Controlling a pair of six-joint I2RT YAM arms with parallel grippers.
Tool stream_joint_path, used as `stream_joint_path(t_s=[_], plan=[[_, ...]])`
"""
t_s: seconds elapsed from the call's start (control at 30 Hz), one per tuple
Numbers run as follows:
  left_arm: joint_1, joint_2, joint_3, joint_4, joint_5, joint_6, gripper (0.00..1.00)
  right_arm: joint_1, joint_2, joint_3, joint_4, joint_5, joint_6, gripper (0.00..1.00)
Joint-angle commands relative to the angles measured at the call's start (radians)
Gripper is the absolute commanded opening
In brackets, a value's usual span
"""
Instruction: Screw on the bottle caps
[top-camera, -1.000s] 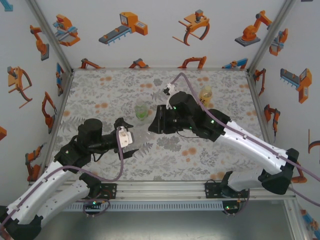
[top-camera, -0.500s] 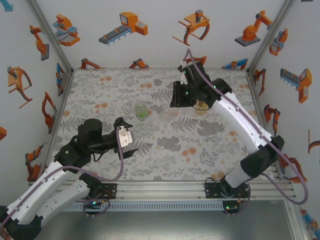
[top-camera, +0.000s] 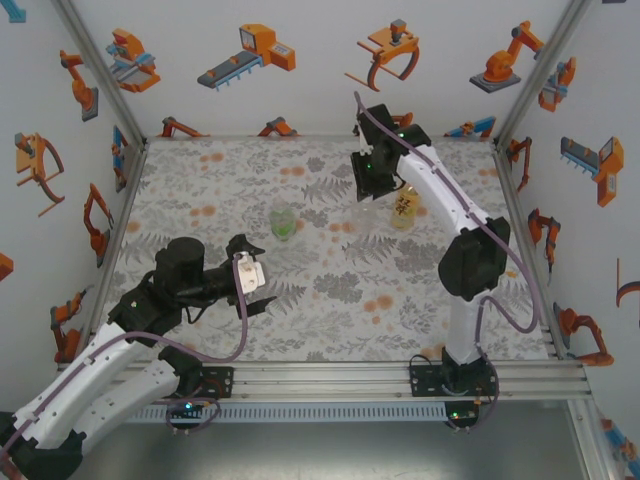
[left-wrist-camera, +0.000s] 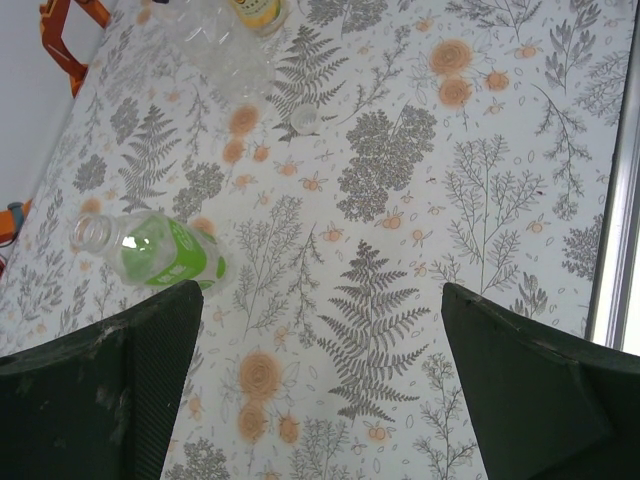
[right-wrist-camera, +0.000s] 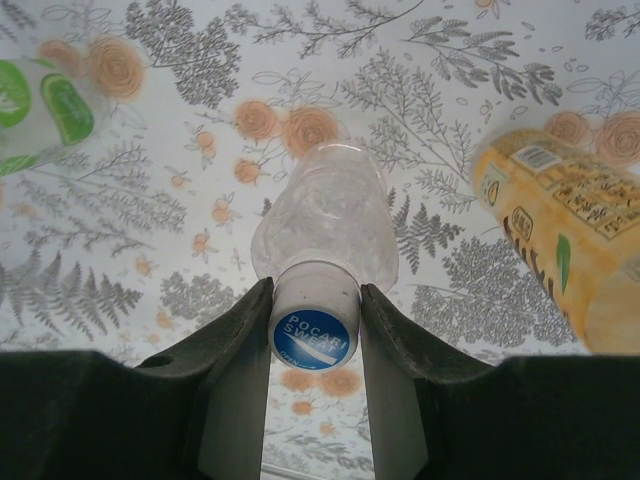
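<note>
My right gripper (right-wrist-camera: 314, 322) is shut on the white bottle cap with a blue centre (right-wrist-camera: 314, 335), which sits on the neck of the colourless bottle (right-wrist-camera: 325, 215). In the top view this gripper (top-camera: 370, 192) is at the far side of the table, beside the yellow-orange labelled bottle (top-camera: 405, 206) (right-wrist-camera: 565, 225). The green-tinted bottle (top-camera: 283, 222) (left-wrist-camera: 155, 252) stands mid-table with a bare neck. A small whitish cap (left-wrist-camera: 303, 120) lies on the cloth beyond it. My left gripper (top-camera: 256, 276) (left-wrist-camera: 320, 335) hovers open over the cloth, holding nothing.
The table is covered with a fern-and-flower cloth (top-camera: 330, 290). Walls with robot stickers close off the left, back and right, and a metal rail (top-camera: 400, 378) runs along the near edge. Bare cloth lies between the left gripper and the bottles.
The right arm has swung from mid-table out to the far side, taking the capped colourless bottle with it to beside the yellow-orange bottle. The left arm has not moved.
</note>
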Motion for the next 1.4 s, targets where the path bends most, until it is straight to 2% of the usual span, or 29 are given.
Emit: stream_joint_path(t_s=[0.0,0.2,0.43,0.63,0.8,0.97,1.2,1.37], plan=[[-0.003,-0.004,0.014,0.016,-0.001,-0.015,0.97,-0.005,0.009,0.010,0.063,0.036,-0.022,0.06],[-0.004,-0.004,0.014,0.015,-0.001,-0.016,0.97,-0.005,0.019,-0.037,0.150,0.026,-0.013,0.06],[-0.004,-0.001,0.016,0.014,0.004,-0.017,0.97,-0.005,0.062,-0.023,0.132,0.010,-0.009,0.10],[-0.003,-0.008,0.016,0.012,-0.001,-0.016,0.97,-0.005,0.081,-0.015,0.123,0.006,-0.007,0.19],[-0.004,-0.008,0.016,0.011,-0.004,-0.017,0.97,-0.002,0.079,0.008,0.105,0.008,-0.004,0.43],[-0.003,-0.006,0.016,0.011,-0.004,-0.017,0.97,-0.001,0.045,0.040,0.094,0.017,-0.004,0.56],[-0.004,-0.004,0.014,0.034,-0.041,-0.053,0.97,0.009,-0.003,0.071,0.081,0.021,-0.011,0.59],[0.003,-0.009,0.008,0.084,-0.127,-0.134,0.97,0.052,-0.053,0.066,0.117,-0.009,-0.041,0.59]])
